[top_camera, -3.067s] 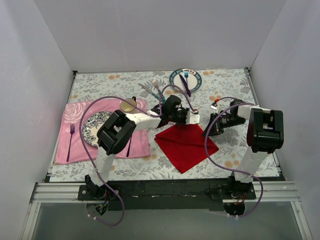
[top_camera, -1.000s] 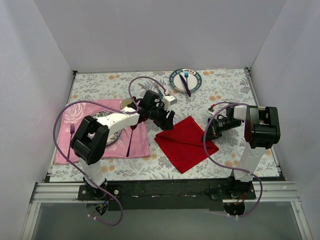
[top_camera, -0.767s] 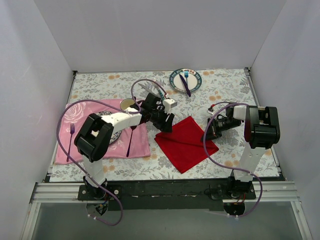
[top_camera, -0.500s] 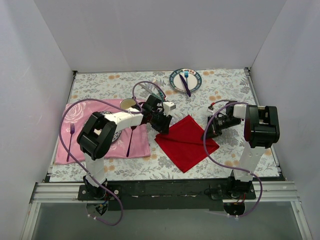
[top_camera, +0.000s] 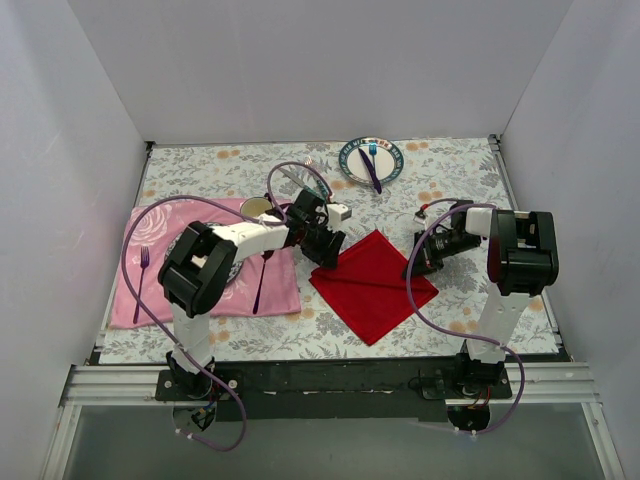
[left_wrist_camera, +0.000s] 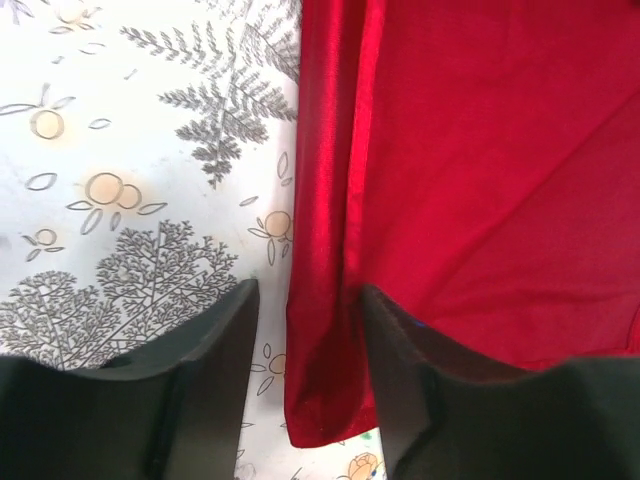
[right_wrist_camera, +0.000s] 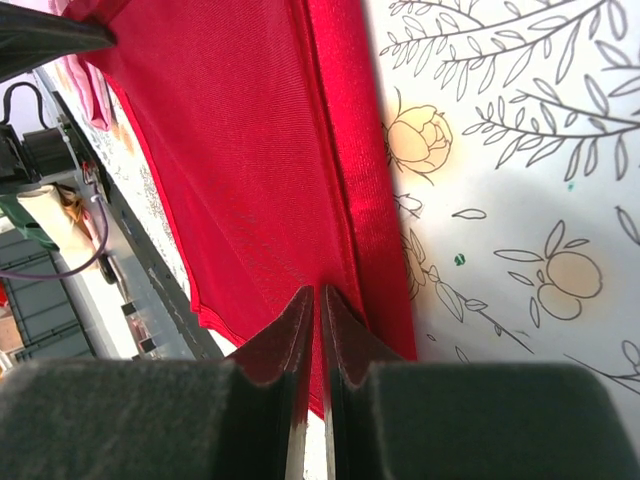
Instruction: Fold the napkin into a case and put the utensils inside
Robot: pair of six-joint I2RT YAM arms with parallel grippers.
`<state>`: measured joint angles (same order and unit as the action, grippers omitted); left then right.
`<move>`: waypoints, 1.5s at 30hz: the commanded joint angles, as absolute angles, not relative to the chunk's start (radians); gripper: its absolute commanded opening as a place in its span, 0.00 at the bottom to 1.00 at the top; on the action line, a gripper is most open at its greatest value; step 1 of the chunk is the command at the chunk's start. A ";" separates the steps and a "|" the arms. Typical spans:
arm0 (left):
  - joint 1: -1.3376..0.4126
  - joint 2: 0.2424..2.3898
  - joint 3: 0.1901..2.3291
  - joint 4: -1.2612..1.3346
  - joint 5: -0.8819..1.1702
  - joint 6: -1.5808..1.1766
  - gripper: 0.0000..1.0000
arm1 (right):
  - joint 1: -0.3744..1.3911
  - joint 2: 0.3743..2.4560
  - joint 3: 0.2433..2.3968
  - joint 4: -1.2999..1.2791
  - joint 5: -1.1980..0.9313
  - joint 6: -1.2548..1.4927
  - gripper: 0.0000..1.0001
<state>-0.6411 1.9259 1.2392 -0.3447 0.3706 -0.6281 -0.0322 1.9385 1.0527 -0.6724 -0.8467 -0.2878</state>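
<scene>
Looking down from the top camera, the napkin [top_camera: 372,285] lies as a red diamond right of the counter's [top_camera: 200,170] middle, nearer the near edge than the far one. Its long axis runs corner to corner across the counter. The left hand [top_camera: 325,247] sits at its left corner and the right hand [top_camera: 423,258] at its right corner, so each arm has the end nearest to it. The utensils [top_camera: 309,163] lie well apart from the cloth, toward the far edge beyond the left hand and partly behind a purple cable. From the left wrist, the fingers [left_wrist_camera: 205,375] stand partly open, straddling the napkin's shiny hem. Bare counter shows between one pad and the cloth, so they frame the edge without pinching it. From the right wrist, the fingers [right_wrist_camera: 270,350] are almost together, only a sliver apart. The red hem runs straight into that sliver, which reads as a pinch on the napkin's edge. The next move probably turns on both hands carrying this shared edge over the crease that joins the two corners. A few seconds ago the left hand hovered over the far corner of the napkin; it has since moved to the left corner. The right hand has barely moved, and a faint fold line now crosses the napkin.
</scene>
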 commanded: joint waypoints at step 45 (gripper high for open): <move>-0.650 2.003 1.023 0.474 1.048 -1.537 0.98 | 0.141 1.951 0.986 -0.568 -1.149 -0.264 0.50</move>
<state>-0.6502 2.0003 1.0031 0.5255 1.0637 -1.6142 0.1452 1.9099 0.9546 -0.5789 -1.1698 -0.2611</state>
